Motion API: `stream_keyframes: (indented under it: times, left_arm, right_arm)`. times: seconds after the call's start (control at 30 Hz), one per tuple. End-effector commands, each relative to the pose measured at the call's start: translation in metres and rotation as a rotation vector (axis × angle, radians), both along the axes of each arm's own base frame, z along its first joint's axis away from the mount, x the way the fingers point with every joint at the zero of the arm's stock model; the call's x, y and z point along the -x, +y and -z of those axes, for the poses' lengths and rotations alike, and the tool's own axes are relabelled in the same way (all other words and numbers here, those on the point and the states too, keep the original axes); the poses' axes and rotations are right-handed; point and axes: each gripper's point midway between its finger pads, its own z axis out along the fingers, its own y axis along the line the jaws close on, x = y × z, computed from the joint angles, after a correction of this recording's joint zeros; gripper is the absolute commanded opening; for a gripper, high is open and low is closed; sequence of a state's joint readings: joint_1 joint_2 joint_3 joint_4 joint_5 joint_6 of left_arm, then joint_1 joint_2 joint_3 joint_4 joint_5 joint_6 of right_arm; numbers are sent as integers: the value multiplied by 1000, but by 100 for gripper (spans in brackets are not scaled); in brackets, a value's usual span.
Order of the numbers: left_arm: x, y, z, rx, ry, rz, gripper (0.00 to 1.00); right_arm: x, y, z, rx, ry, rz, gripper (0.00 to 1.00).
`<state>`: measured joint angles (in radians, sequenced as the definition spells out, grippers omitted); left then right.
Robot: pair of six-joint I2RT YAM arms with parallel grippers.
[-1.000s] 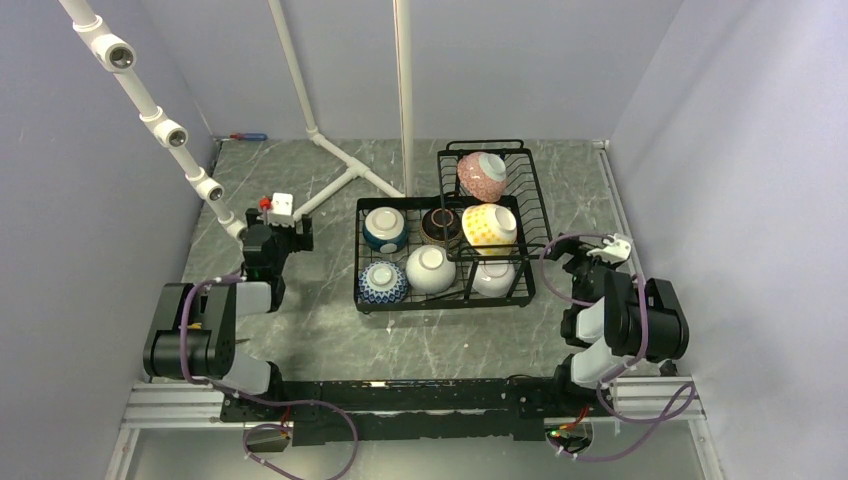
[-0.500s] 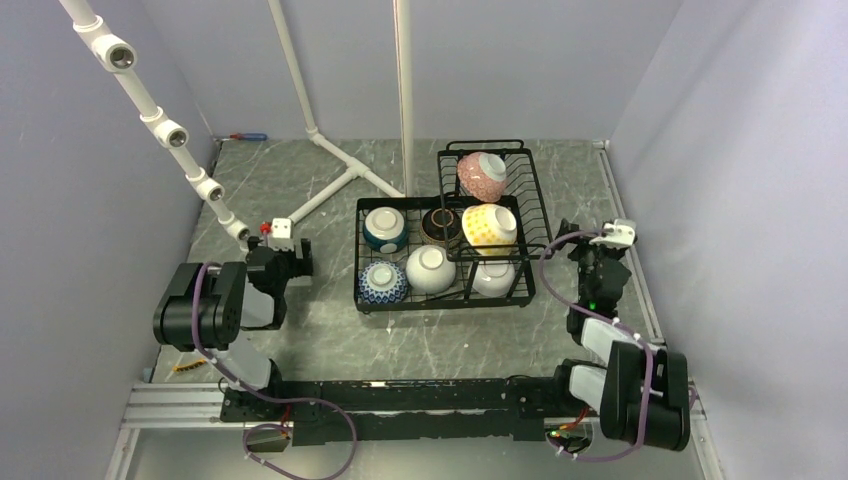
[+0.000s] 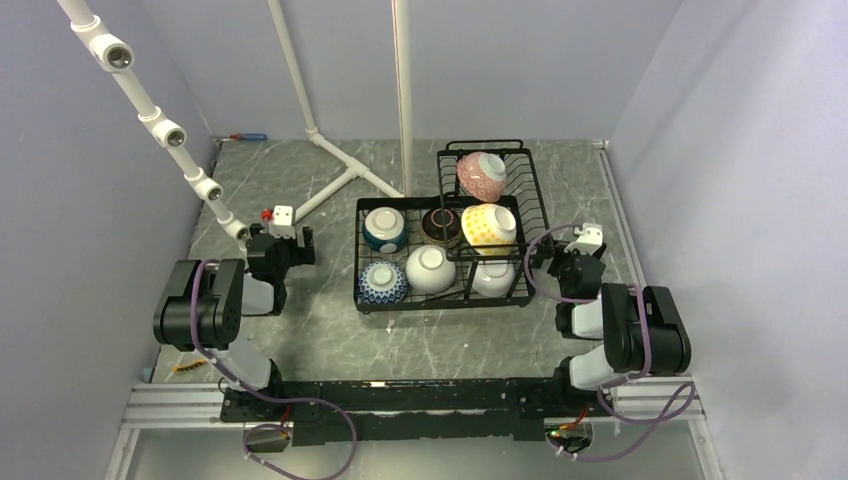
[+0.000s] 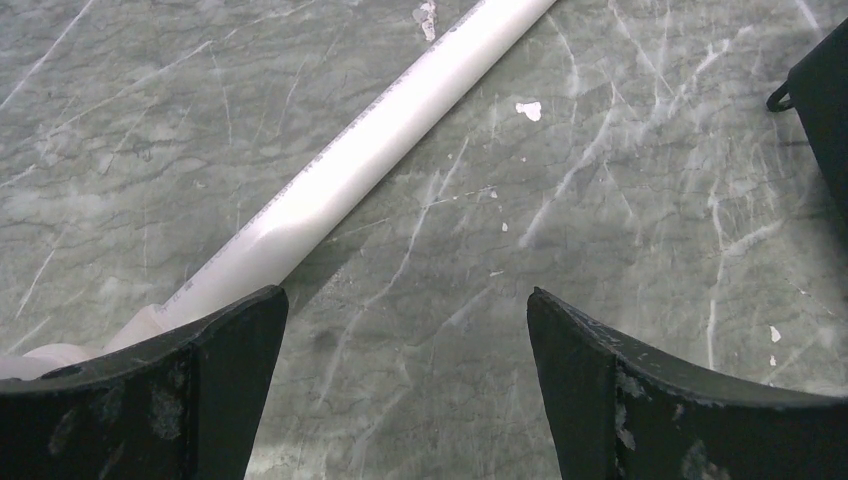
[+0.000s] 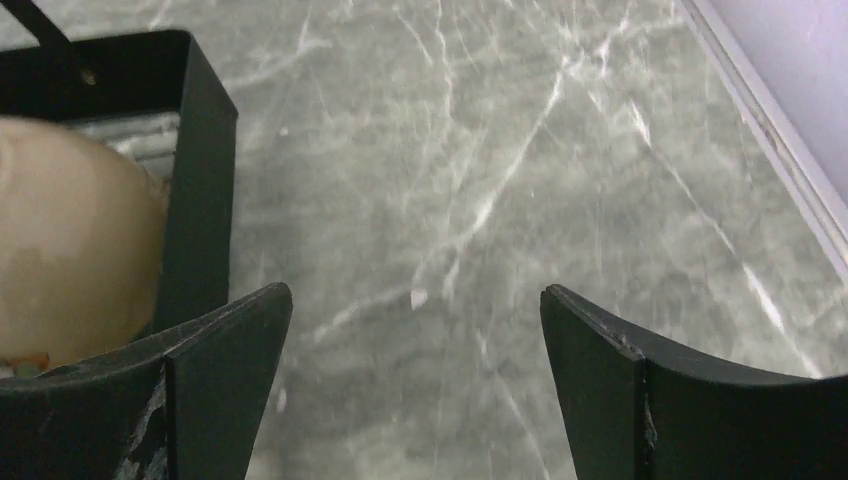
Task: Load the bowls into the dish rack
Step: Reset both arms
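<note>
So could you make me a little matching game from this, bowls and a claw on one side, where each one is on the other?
Things:
1. pink bowl
2. yellow bowl
3. dark blue bowl
4. left claw

Places:
A. lower tray, left corner nearest the arms
B. upper basket, far end
C. open, over the bare table beside a white pipe
D. upper basket, end nearest the arms

Pairs: 1-B, 2-D, 3-A, 4-C
</note>
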<state>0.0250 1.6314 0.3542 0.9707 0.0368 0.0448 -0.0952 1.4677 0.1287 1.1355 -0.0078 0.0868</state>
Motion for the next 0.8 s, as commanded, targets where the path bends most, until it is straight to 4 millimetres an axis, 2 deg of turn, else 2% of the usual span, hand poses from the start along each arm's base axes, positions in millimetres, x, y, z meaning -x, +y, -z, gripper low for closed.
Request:
stream_keyframes:
  times: [0.0, 0.13, 0.17, 0.23, 0.77]
  left_arm:
    - [-8, 14, -11, 9, -32, -59, 95]
    - [-8, 13, -11, 21, -31, -64, 95]
    - [-9, 19, -11, 18, -28, -95, 95]
    - [-10, 20, -11, 15, -23, -105, 95]
    - [-10, 20, -11, 17, -22, -102, 95]
  right_arm:
    - [-34, -2, -33, 57, -57, 10, 100]
    - [-31, 0, -36, 68, -84, 9, 100]
    - [-32, 1, -38, 71, -100, 2, 100]
    - [-36, 2, -33, 69, -55, -8, 100]
    - [-36, 3, -34, 70, -69, -9, 100]
